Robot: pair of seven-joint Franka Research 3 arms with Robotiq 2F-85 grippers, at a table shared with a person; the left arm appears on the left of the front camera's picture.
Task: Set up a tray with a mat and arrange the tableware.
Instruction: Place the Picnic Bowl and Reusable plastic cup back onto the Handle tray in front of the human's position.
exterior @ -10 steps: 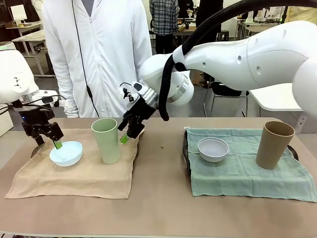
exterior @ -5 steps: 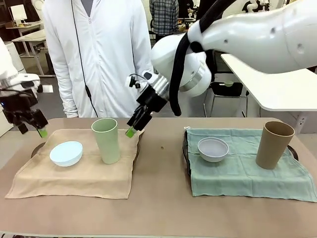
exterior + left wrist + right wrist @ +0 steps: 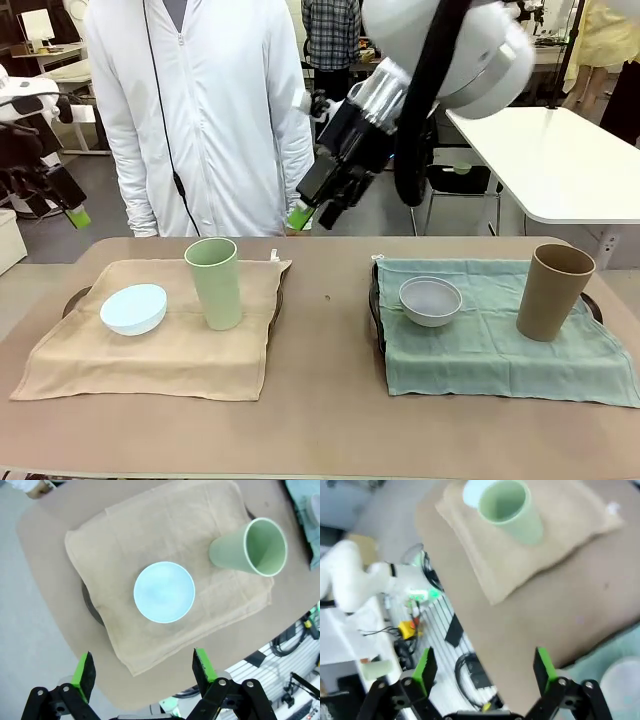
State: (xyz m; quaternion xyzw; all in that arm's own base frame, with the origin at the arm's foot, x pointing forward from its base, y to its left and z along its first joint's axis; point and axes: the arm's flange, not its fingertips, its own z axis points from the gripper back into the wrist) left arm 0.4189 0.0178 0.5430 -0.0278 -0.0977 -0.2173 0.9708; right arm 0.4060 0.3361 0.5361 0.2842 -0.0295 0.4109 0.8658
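Note:
A pale blue bowl [image 3: 133,308] and a pale green tumbler [image 3: 213,283] stand on a beige mat [image 3: 150,350] that covers the left tray [image 3: 72,300]. On the right, a greyish white bowl [image 3: 430,300] and a brown tumbler [image 3: 553,292] stand on a teal mat [image 3: 500,345] over the other tray [image 3: 375,300]. My left gripper [image 3: 65,205] hangs open, high above the table's left edge; from there I look down on the blue bowl [image 3: 164,592] and green tumbler [image 3: 255,547]. My right gripper [image 3: 305,212] is open and empty, raised above the table's far middle, with the green tumbler [image 3: 512,510] far below it.
A person in a white coat [image 3: 200,110] stands at the far side, behind the left tray. Bare brown tabletop [image 3: 325,340] runs between the two trays. A white table [image 3: 560,170] stands behind on the right.
Both arms have lifted away from the left tray. The left gripper rose from the blue bowl and drew back left; the right gripper rose from beside the green tumbler and moved right.

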